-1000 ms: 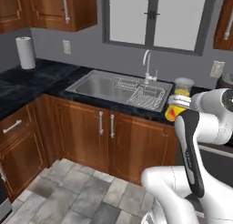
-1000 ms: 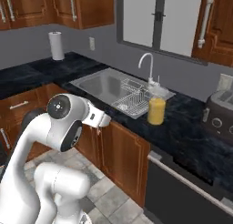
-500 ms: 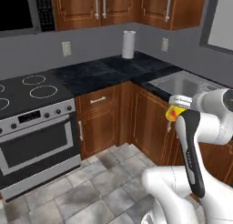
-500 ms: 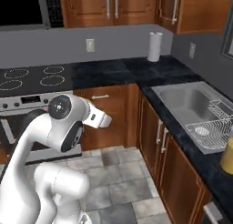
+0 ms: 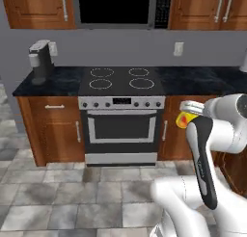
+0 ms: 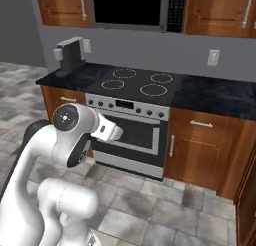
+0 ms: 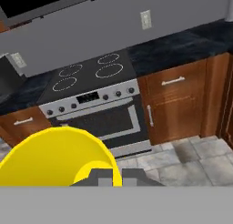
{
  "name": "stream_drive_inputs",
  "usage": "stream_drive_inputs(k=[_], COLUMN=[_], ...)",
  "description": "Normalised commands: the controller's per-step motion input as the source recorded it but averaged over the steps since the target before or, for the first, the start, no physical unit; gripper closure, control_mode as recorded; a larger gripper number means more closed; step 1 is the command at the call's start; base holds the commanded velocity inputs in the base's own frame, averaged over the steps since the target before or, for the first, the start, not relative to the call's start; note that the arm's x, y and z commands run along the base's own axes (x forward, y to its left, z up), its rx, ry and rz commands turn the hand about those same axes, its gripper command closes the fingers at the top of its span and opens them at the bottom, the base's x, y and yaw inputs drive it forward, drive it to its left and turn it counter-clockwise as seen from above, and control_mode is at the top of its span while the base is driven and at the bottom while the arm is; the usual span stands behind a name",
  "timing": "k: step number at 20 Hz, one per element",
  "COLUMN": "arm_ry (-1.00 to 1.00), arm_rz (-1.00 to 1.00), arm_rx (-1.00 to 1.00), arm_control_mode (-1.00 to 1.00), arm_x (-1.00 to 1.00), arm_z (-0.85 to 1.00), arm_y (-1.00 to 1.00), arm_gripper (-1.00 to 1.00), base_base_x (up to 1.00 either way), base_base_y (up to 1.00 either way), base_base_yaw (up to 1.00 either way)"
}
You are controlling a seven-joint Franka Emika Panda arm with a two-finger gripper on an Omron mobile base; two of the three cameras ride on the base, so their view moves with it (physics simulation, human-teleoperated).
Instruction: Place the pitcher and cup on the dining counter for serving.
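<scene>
The cup point(image 7: 57, 157) is a yellow tumbler that looms large at the lower left of the hand view. My gripper point(image 7: 111, 178) is shut on its rim, with one dark fingertip point(image 7: 101, 176) against the yellow wall. From the left base view the cup point(image 5: 185, 117) hangs in the air beside my upper arm, its red-orange mark facing the camera, well above the tiled floor. In the right base view my white hand point(image 6: 107, 130) points toward the oven. The pitcher and the dining counter are out of view.
A stove point(image 5: 120, 79) with an oven point(image 5: 121, 128) below stands straight ahead, set in a black worktop point(image 5: 202, 80). A coffee machine point(image 5: 40, 60) stands on the worktop's left end. Wooden cabinets point(image 5: 54, 130) flank the oven. Grey tiled floor point(image 5: 72, 202) lies in front.
The whole scene has swung: the base has turned from the sink, past the corner, to face the stove. The cup has stayed in my shut gripper throughout.
</scene>
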Motion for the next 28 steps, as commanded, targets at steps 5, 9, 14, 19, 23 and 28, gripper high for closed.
stream_drive_inputs(k=[5,9,14,19,23,28], arm_ry=[0.00,0.00,0.00,0.00,0.00,0.00], arm_rz=[0.00,0.00,0.00,0.00,0.00,0.00], arm_rx=[0.00,0.00,0.00,0.00,0.00,0.00], arm_control_mode=[1.00,1.00,1.00,1.00,1.00,1.00], arm_x=[0.00,0.00,0.00,0.00,0.00,0.00], arm_z=[0.00,0.00,0.00,0.00,0.00,0.00], arm_y=[0.00,0.00,0.00,0.00,0.00,0.00], arm_gripper=[1.00,1.00,1.00,1.00,1.00,1.00], base_base_x=[0.15,0.29,0.47,0.87,1.00,1.00], base_base_y=[0.00,0.00,0.00,0.00,0.00,0.00], base_base_yaw=[0.90,0.85,0.76,0.64,0.52,0.42])
